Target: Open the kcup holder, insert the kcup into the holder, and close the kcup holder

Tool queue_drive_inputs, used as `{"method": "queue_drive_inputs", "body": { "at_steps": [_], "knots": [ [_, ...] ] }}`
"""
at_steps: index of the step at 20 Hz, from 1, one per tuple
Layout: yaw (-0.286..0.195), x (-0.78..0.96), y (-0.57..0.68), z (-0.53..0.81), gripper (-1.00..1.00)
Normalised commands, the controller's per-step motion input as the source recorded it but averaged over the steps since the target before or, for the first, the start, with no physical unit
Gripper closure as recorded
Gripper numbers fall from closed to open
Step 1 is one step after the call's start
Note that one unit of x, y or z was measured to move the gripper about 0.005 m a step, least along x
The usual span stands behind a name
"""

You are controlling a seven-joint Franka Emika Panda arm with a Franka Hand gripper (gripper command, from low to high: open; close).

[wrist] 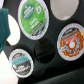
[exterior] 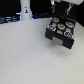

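Observation:
The black kcup holder stands at the exterior view's right with its tray of round slots slid out and showing. In the wrist view the kcup with the green top sits in a tray slot, beside an empty dark slot. Pods with an orange-red top and a dark top sit in other slots. My gripper hangs just above the tray. One teal finger shows at the wrist view's edge, apart from the kcup, holding nothing.
A white bottle-like object stands at the back on the exterior view's left. Dark equipment lines the table's far edge. The white tabletop spreads in front of the holder.

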Motion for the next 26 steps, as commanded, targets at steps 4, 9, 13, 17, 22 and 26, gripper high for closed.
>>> {"method": "queue_drive_inputs", "body": {
  "at_steps": [4,9,13,17,22,26],
  "knots": [
    [0.037,0.51,-0.20,0.15,-1.00],
    [0.037,0.54,-0.19,0.15,-1.00],
    [0.050,0.57,-0.22,0.16,-1.00],
    [0.043,0.59,-0.23,0.16,-1.00],
    [0.037,0.60,-0.22,0.17,-1.00],
    [0.051,0.55,-0.30,0.14,-1.00]
  ]
}}
